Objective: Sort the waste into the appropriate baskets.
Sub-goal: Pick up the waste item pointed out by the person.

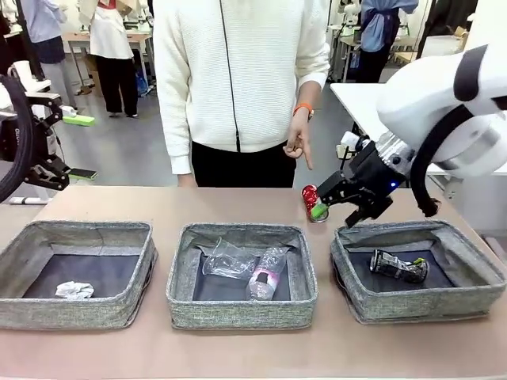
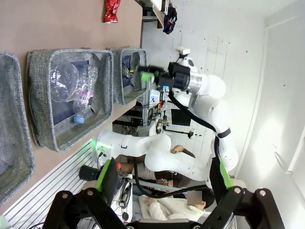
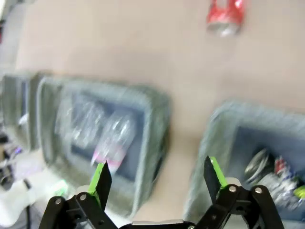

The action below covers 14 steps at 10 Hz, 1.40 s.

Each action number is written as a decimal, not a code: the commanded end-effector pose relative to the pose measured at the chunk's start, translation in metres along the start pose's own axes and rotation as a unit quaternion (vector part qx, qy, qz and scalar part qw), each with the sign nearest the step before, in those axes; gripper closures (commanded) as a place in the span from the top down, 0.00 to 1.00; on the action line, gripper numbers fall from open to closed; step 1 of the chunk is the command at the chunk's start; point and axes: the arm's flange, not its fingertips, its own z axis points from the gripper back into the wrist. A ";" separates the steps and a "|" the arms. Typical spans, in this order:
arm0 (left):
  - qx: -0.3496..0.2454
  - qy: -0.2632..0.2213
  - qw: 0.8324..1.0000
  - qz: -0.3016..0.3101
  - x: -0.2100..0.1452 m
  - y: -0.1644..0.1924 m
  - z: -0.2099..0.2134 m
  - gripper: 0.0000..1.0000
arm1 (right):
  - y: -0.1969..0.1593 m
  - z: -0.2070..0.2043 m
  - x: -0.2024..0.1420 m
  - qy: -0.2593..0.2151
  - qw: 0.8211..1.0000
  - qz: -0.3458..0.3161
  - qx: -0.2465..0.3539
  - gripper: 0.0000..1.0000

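A red can (image 1: 309, 198) lies on the table behind the gap between the middle basket (image 1: 181, 293) and the right basket (image 1: 467, 297). My right gripper (image 1: 337, 215) hovers open just right of it, one green pad overlapping the can; nothing is held. In the right wrist view the right gripper (image 3: 156, 164) is open above the basket gap, with the red can (image 3: 225, 16) far ahead. A clear cup (image 1: 228, 260) and a bottle (image 1: 265, 275) lie in the middle basket. A crushed can (image 1: 398, 266) lies in the right basket, a paper ball (image 1: 74, 290) in the left basket (image 1: 79, 313). My left gripper (image 2: 162, 164) is open and empty, raised off the table.
A person in a white sweater stands at the far side, one hand (image 1: 299, 144) hanging just above and behind the red can. The table's near strip in front of the baskets is bare wood.
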 end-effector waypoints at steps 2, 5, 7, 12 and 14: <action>-0.013 -0.001 1.000 -0.010 0.000 -0.002 0.000 1.00 | -0.019 -0.040 0.071 -0.120 0.984 0.005 -0.135 1.00; -0.013 -0.001 1.000 -0.010 0.000 -0.002 0.000 1.00 | -0.042 -0.087 0.117 -0.089 0.993 -0.001 -0.081 1.00; -0.013 -0.001 1.000 -0.010 0.000 -0.002 0.000 1.00 | -0.053 -0.119 0.134 -0.099 0.990 -0.007 -0.098 1.00; -0.013 -0.001 1.000 -0.010 0.000 -0.002 0.000 1.00 | -0.061 -0.161 0.142 -0.080 0.992 -0.006 -0.093 1.00; -0.013 -0.001 1.000 -0.010 0.000 -0.002 0.000 1.00 | -0.061 -0.157 0.137 -0.082 0.993 -0.012 -0.089 1.00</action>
